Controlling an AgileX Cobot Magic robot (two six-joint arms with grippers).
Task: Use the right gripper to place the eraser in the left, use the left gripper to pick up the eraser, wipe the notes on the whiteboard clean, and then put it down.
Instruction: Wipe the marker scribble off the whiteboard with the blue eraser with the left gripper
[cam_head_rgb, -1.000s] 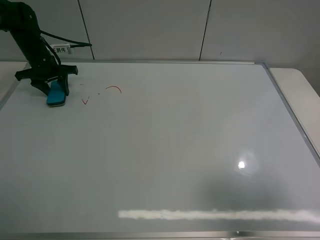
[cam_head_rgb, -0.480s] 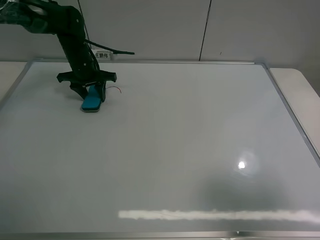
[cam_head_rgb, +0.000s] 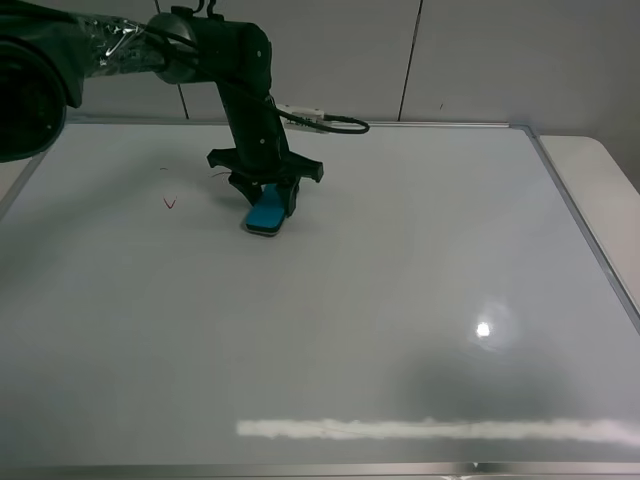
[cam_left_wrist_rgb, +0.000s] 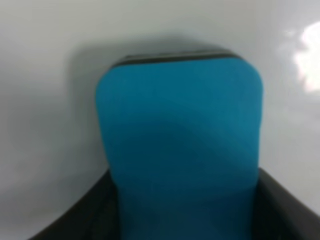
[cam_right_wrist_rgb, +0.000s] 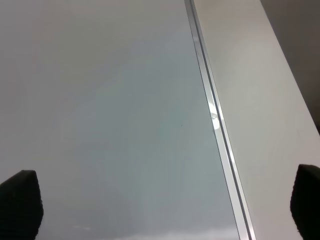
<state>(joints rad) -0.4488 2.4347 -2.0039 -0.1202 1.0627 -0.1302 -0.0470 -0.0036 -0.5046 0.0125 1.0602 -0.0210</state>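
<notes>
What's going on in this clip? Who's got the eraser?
The left tool is shut on the teal eraser, holding its lower end down on the whiteboard, in the upper middle of the board. A small red v-shaped bit of the notes lies unwiped on the board, to the left of the eraser. The right tool is open and holds nothing; it is over the board near the right frame edge.
</notes>
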